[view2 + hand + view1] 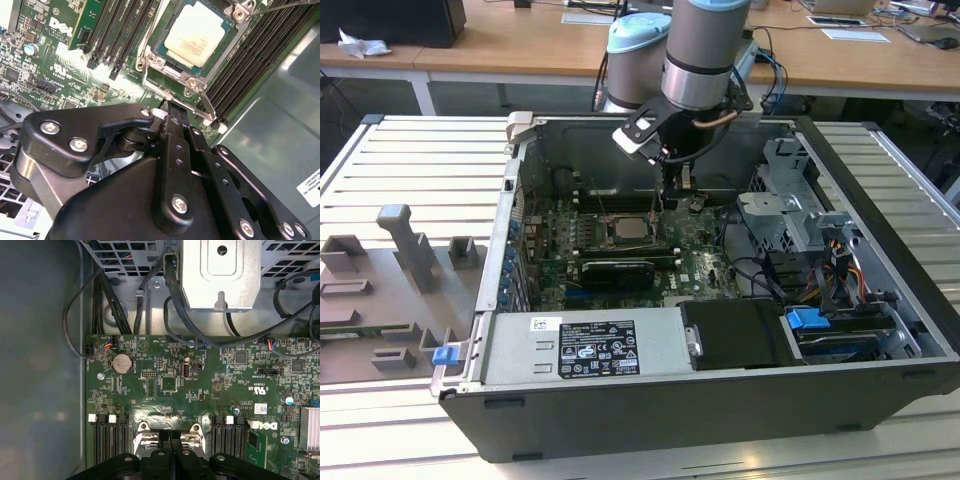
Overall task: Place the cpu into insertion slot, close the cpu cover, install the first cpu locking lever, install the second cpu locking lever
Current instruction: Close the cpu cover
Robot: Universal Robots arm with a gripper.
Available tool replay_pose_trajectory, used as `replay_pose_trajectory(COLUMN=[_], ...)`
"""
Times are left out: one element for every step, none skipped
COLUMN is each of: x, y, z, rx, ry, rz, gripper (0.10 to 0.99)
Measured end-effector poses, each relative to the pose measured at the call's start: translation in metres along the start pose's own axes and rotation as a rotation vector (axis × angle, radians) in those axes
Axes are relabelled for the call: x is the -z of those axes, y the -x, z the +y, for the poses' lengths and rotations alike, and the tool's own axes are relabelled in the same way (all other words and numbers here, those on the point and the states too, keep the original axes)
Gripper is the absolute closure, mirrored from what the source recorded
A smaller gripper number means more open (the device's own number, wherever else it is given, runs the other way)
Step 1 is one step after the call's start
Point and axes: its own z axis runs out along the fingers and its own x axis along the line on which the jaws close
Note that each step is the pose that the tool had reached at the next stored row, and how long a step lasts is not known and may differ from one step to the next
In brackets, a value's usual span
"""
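Claw (172, 111) nearest, its black body across the foreground in both wrist views, tips down at one edge of the insertion slot (630, 230). Risk, as I judge it: the tips are narrow, and the wire lever (207, 107) just beside them is thin and likely springy. A slip could drive the tips into the green board (60, 65) or the white latch (220, 128) of the memory slots (250, 55) flanking the slot. A push on a cover not lying flat could bind against the chip. Claw fingers are drawn together with no gap and nothing gripped; whether the tips touch lever or frame, cannot tell. Just past the tips, the cpu cover (167, 73) stands open beside the cpu (196, 34), which sits in the slot, pale top uncovered. Lever latched or free: unclear. Beyond the slot, the drive cage (220, 270) and cables.
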Motion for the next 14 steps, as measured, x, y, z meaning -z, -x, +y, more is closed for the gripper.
replay_pose_trajectory(x=[-0.0005,-0.0009,-0.0011,-0.0016,-0.0019,-0.0023,-0.0027,-0.0031,-0.0037,-0.0042,-0.0055,-0.0065,-0.0079,-0.0102], y=[0.0,0.0,0.0,0.0,0.0,0.0,0.0001,0.0001,0.0001,0.0001,0.0001,0.0001,0.0002,0.0003], z=[-0.0008,-0.0014,-0.0021,-0.0035,-0.0042,-0.005,-0.006,-0.0068,-0.0081,-0.0091,-0.0112,-0.0123,-0.0135,-0.0157], rx=[0.0,0.0,0.0,0.0,0.0,0.0,0.0,0.0,0.0,0.0,0.0,0.0,0.0,0.0], ry=[0.0,0.0,0.0,0.0,0.0,0.0,0.0,0.0,0.0,0.0,0.0,0.0,0.0,0.0], rz=[0.0001,0.0001,0.0001,0.0001,0.0002,0.0002,0.0001,0.0002,0.0002,0.0002,0.0002,0.0002,0.0002,0.0001], gripper=[0.98,0.98,0.98,0.98,0.98,0.98,0.98,0.98,0.98,0.98,0.98,0.98,0.98,0.98])
